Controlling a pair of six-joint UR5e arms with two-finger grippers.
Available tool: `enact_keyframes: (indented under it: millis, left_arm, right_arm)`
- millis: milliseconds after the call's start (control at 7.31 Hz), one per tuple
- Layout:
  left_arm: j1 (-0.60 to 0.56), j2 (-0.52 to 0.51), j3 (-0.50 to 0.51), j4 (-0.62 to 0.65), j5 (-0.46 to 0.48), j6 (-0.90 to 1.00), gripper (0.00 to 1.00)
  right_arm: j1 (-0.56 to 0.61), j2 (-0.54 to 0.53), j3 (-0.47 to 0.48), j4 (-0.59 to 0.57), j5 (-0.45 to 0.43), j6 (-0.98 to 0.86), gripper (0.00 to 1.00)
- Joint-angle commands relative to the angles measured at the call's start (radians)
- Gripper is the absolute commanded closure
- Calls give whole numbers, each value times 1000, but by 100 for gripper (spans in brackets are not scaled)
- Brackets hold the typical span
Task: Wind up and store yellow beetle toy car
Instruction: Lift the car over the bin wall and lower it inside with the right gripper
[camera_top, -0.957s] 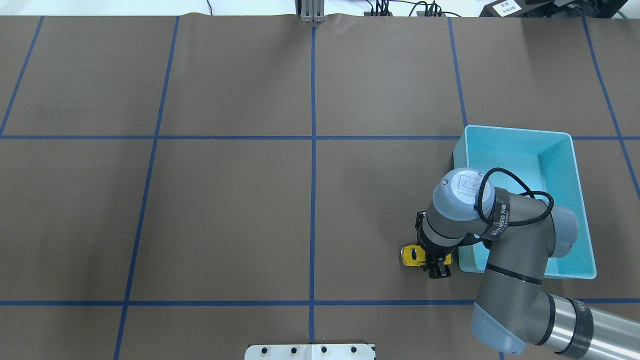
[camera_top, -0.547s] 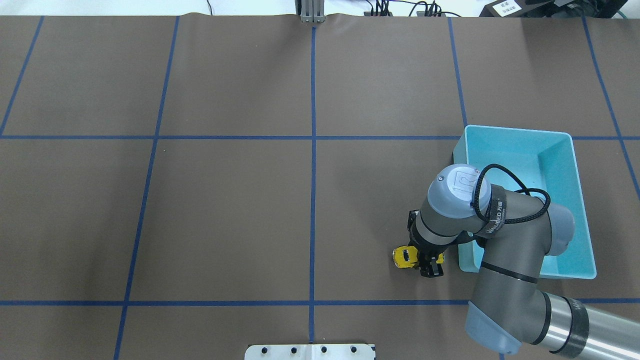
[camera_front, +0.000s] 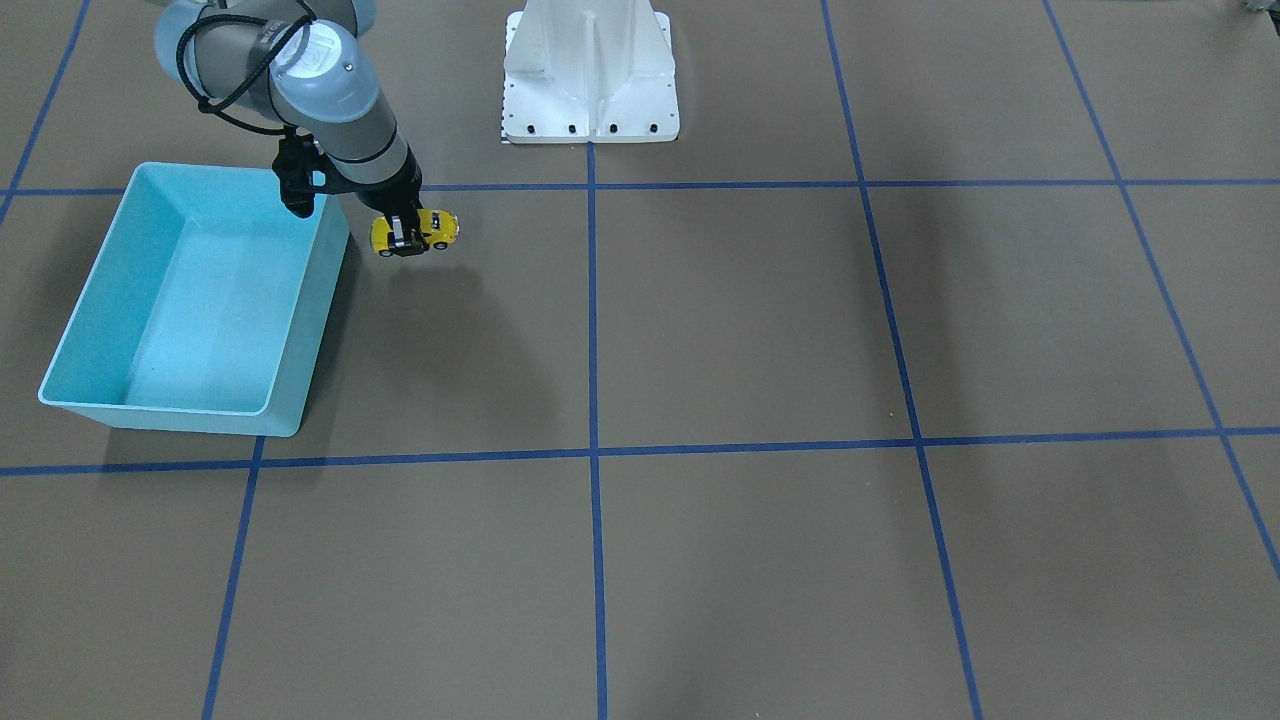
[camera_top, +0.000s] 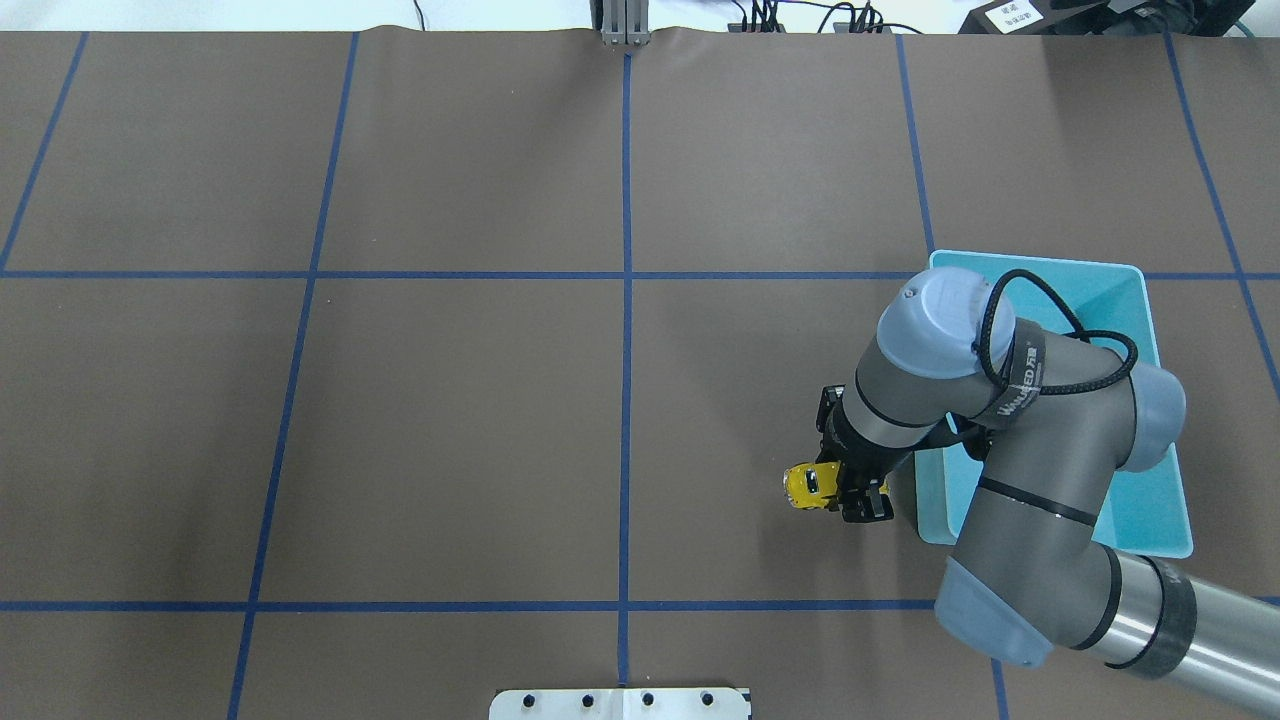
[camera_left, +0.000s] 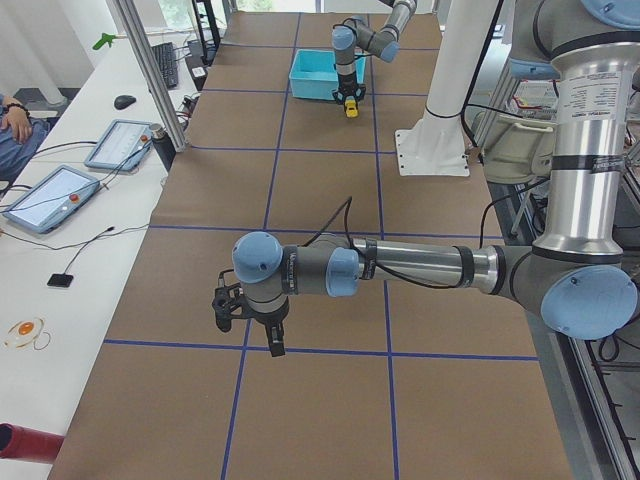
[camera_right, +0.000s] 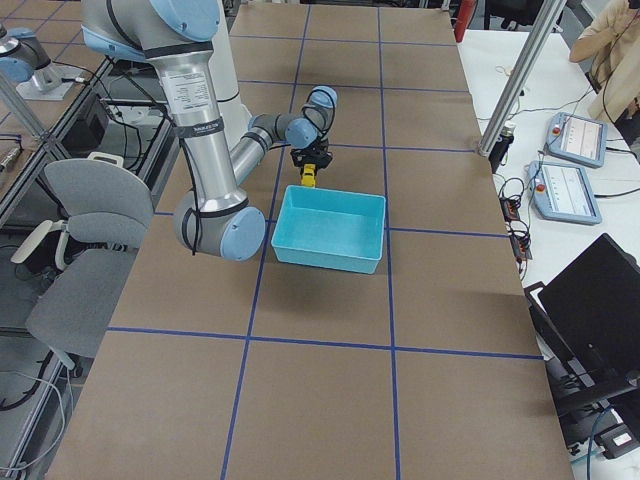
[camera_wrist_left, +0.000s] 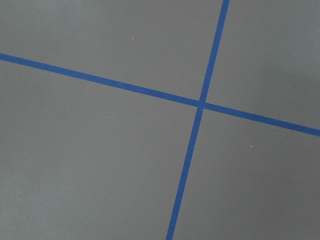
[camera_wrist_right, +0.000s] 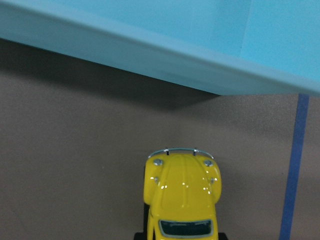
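Two right fingers (camera_top: 862, 510) grasp yellow beetle toy car (camera_top: 806, 485), nose protruding | left fingers (camera_left: 276, 346): open, empty

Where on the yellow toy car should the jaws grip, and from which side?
The two door sides, coming down from above. The toy car is narrowest side to side, and its hood and roof are rounded and glossy, so probably slippery. The right gripper holds it that way, jaws shut across its middle.
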Motion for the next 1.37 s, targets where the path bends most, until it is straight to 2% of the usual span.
enact_keyframes:
  millis: [0,273,410,684,820,957,1230]
  left_arm:
    - [0,1,1,-5,-30,1,0]
    - [0,-14,10,-8,-38,1,0]
    - [0,-19,10,-3,-35,1,0]
    - [0,-16,18,-5,-36,7,0]
    - [0,-16,18,-9,-36,7,0]
    - [0,-17,18,-12,-36,10,0]
    - [0,-20,29,-14,-36,12,0]
  right_arm:
    - [87,15,-1,-64,28,-199,100]
    - [255,18,-27,-88,159,-422,100]
    - [300,20,-25,-88,199,-438,100]
    - [360,-35,-19,-88,213,-653,100]
    - [360,-110,2,-84,210,-767,100]
    - [362,-206,75,-84,210,-888,100]
    - [359,-271,99,-84,190,-1127,100]
